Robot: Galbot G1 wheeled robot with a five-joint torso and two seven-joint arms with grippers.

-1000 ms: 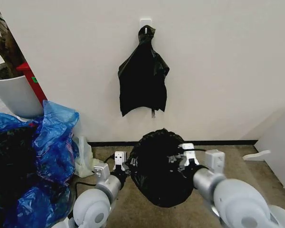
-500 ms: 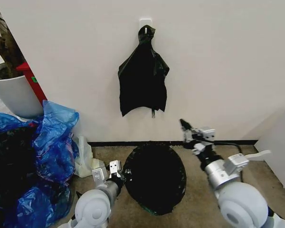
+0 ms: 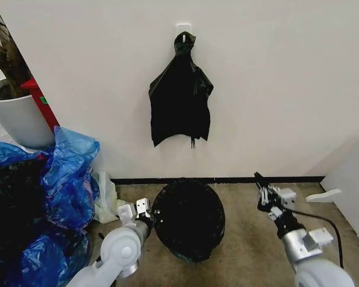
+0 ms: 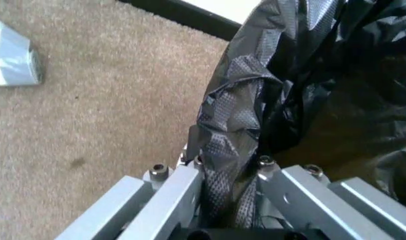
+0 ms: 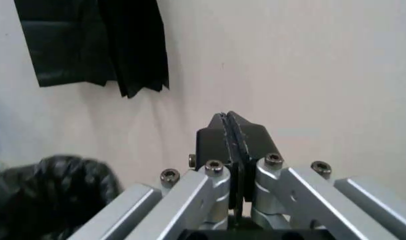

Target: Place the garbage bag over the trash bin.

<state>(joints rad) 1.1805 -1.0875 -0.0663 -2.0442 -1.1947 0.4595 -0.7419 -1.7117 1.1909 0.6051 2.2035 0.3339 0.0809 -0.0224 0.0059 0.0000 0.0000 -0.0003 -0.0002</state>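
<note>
my left pincer (image 4: 226, 200) pinches the garbage bag (image 3: 188, 220) at its near edge over the trash bin beyond, my right pincer (image 5: 231, 137) pressed together aside, and i judge a tug could drag the film off.

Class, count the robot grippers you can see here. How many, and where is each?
2. The left gripper is clamped on the garbage bag at the bag's left edge; the right gripper is shut with nothing in it, raised to the bag's right.

We cannot see the trash bin's cream sides: the garbage bag (image 3: 188, 218) wraps it whole, and its folds hide the left gripper's (image 4: 224, 172) fingertips.
</note>
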